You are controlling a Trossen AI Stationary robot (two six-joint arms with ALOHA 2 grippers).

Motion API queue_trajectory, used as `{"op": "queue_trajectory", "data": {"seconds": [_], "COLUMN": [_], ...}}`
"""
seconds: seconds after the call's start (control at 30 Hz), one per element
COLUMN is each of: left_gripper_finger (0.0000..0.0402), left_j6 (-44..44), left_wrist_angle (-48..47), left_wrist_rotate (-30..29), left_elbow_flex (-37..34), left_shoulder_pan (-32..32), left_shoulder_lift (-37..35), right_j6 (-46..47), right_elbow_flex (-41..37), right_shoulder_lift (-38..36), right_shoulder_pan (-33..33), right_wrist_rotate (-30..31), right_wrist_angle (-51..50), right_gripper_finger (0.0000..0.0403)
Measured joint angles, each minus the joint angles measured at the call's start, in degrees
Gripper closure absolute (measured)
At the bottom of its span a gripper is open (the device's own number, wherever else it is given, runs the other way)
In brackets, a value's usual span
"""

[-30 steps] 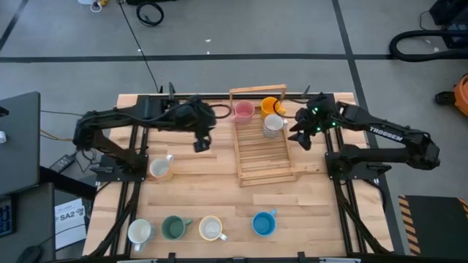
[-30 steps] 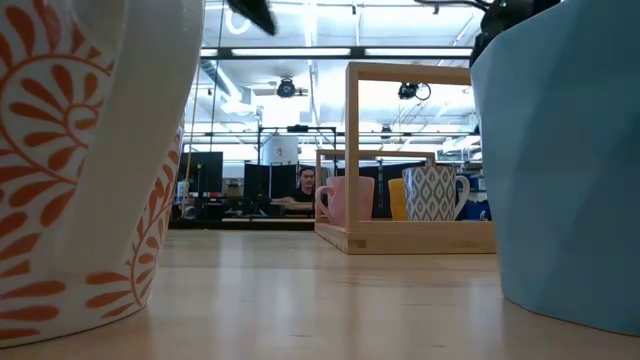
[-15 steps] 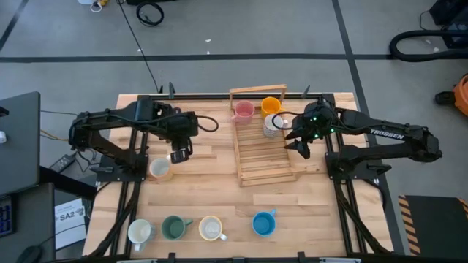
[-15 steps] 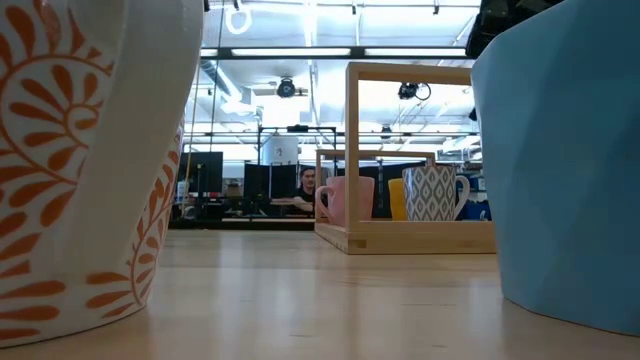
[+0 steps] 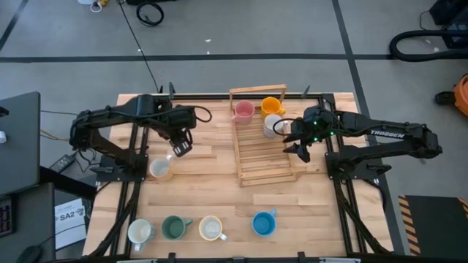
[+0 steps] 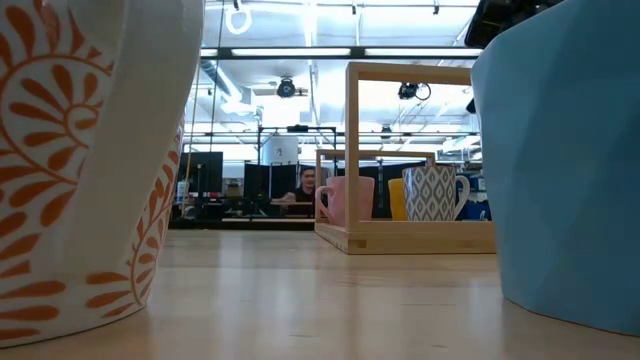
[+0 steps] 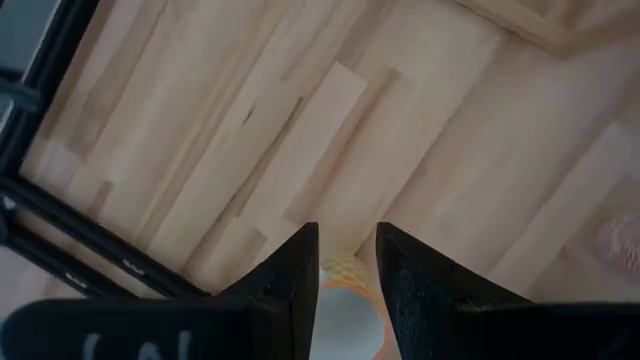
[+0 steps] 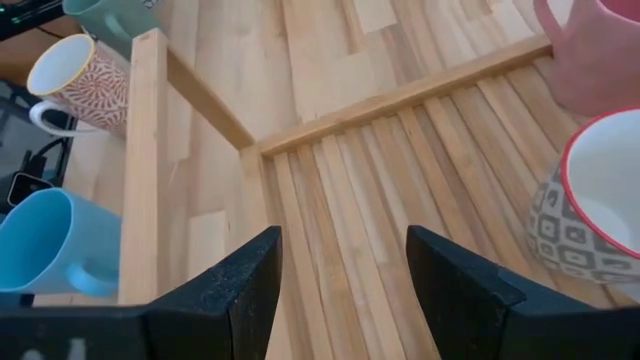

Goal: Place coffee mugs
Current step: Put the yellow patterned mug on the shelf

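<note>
Three mugs in rack (image 5: pixel 263 150) per high view; right wrist shows right gripper (image 8: pixel 340 290) open, empty.

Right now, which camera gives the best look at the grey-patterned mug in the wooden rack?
The right wrist view: the grey-patterned mug shows close, with its red rim and diamond pattern. The high view shows it small, beside the orange mug. The low view shows it side-on, far away. The left wrist view misses it.

Grey floor (image 5: pixel 219 69) crossed by dark lines surrounds the wooden table (image 5: pixel 219 197); black cables (image 5: pixel 150 13) coil at eleven o'clock; ceiling strip lights (image 6: pixel 330 52) glow.
</note>
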Motion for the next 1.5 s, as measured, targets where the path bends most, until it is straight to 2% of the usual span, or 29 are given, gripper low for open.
{"op": "queue_trajectory", "data": {"seconds": [0.3, 0.6, 0.93, 1.2, 1.5], "left_gripper_finger": [0.0292, 0.0292, 0.0292, 0.0292, 0.0292], "left_j6": [-4.62, -4.99, -6.47, -6.41, -6.35], "left_wrist_angle": [-0.03, 0.4, 3.73, 10.99, 12.94], "left_wrist_rotate": [3.79, 7.91, 7.96, 8.22, 8.24], "left_elbow_flex": [-1.29, -13.01, -24.48, -31.09, -34.69], "left_shoulder_pan": [4.47, 6.37, 6.48, 6.48, 6.48], "left_shoulder_lift": [-0.02, 0.0, 0.04, 0.04, 0.04], "right_j6": [-0.1, -0.11, -0.11, -0.11, -0.11], "right_elbow_flex": [-0.01, -0.01, -0.01, -0.01, -0.01], "right_shoulder_lift": [0.0, 0.0, 0.0, 0.0, 0.0], "right_shoulder_pan": [2.01, 3.37, 3.51, 3.51, 3.51], "right_wrist_rotate": [0.99, 2.51, 2.55, 2.53, 2.53], "right_wrist_angle": [0.17, 0.16, 0.14, 0.14, 0.14], "right_gripper_finger": [0.0183, 0.0183, 0.0183, 0.0183, 0.0183]}}
